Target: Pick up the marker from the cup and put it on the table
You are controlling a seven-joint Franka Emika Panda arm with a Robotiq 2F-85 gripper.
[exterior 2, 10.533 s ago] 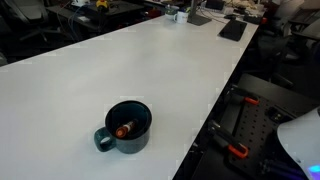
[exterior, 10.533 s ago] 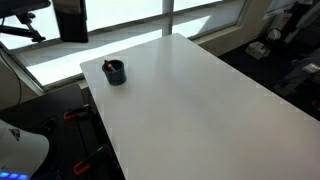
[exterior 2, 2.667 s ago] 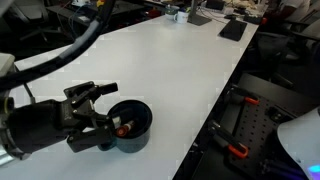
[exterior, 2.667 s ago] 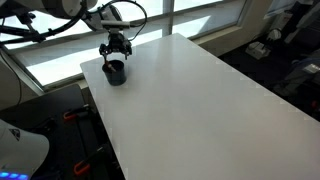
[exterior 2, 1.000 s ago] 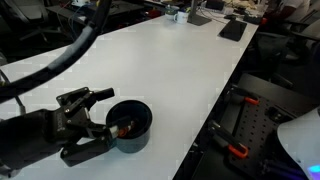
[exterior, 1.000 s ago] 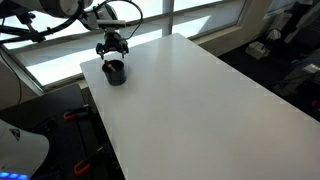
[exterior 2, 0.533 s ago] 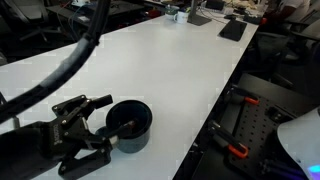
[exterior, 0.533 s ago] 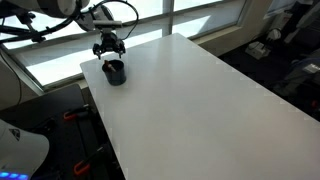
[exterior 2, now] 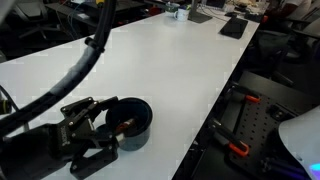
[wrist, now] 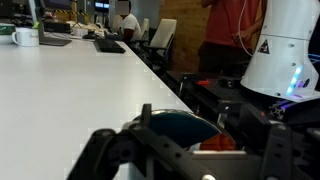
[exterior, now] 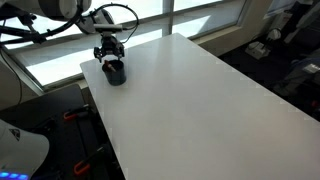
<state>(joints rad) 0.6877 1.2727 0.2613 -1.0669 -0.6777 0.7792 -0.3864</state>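
Observation:
The dark cup (exterior: 116,73) stands near a corner of the white table (exterior: 190,95). In an exterior view the cup (exterior 2: 129,122) holds the marker (exterior 2: 124,128), whose reddish-orange end lies inside. My gripper (exterior: 110,52) points level at the cup from beside its rim. In an exterior view the gripper (exterior 2: 100,130) is right against the cup's side, with its jaws spread. In the wrist view my open gripper (wrist: 190,152) straddles the cup (wrist: 180,128), and the marker's orange end (wrist: 216,143) shows between the jaws. Nothing is held.
The cup sits close to the table's edge (exterior 2: 205,110). Black and orange equipment (exterior 2: 245,125) lies below that edge. A mug (wrist: 24,37), keyboards and chairs (wrist: 158,38) are at the far end. A white robot base (wrist: 285,45) stands beside the table.
My gripper has moved far across to the cup and sunk a long way toward it, staying open. The cup and marker have not moved.

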